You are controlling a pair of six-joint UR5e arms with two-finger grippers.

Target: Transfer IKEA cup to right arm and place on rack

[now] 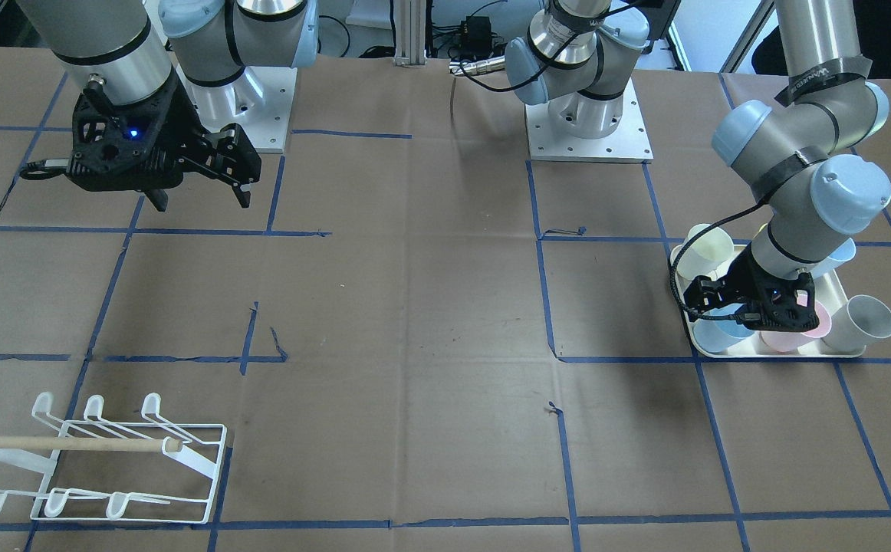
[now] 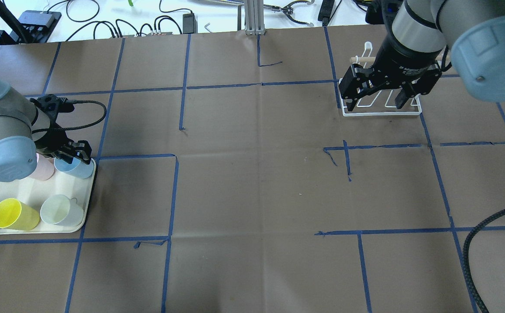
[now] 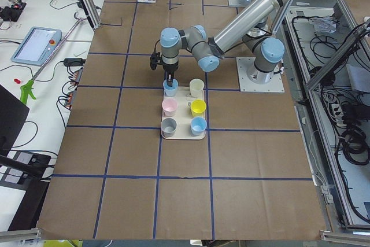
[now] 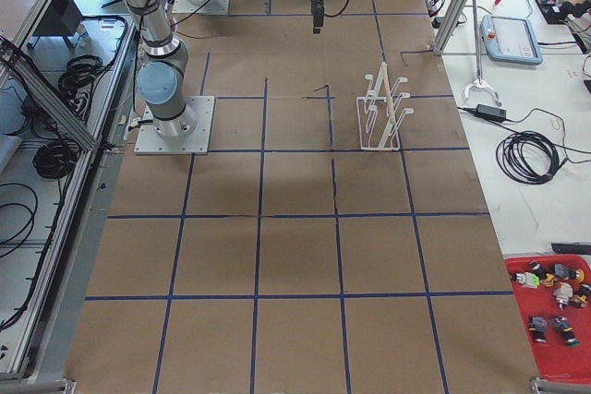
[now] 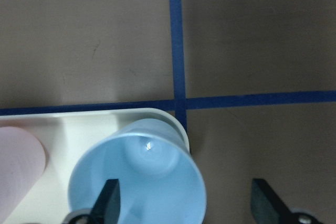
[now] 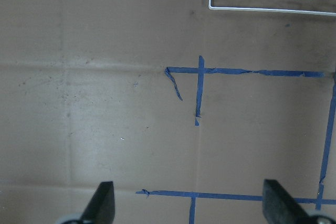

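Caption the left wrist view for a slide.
Left gripper with jaws open astride the wall of a light blue cup standing in the corner of the cream tray.

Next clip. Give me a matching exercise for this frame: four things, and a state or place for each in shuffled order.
1 left gripper
2 right gripper
3 rack
4 yellow cup

A holds no cups
B stands on the tray
C open, fingers astride the blue cup's wall
D open above the table

Pairs: 1-C, 2-D, 3-A, 4-B

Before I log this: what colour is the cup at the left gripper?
The cup is light blue; left wrist view.
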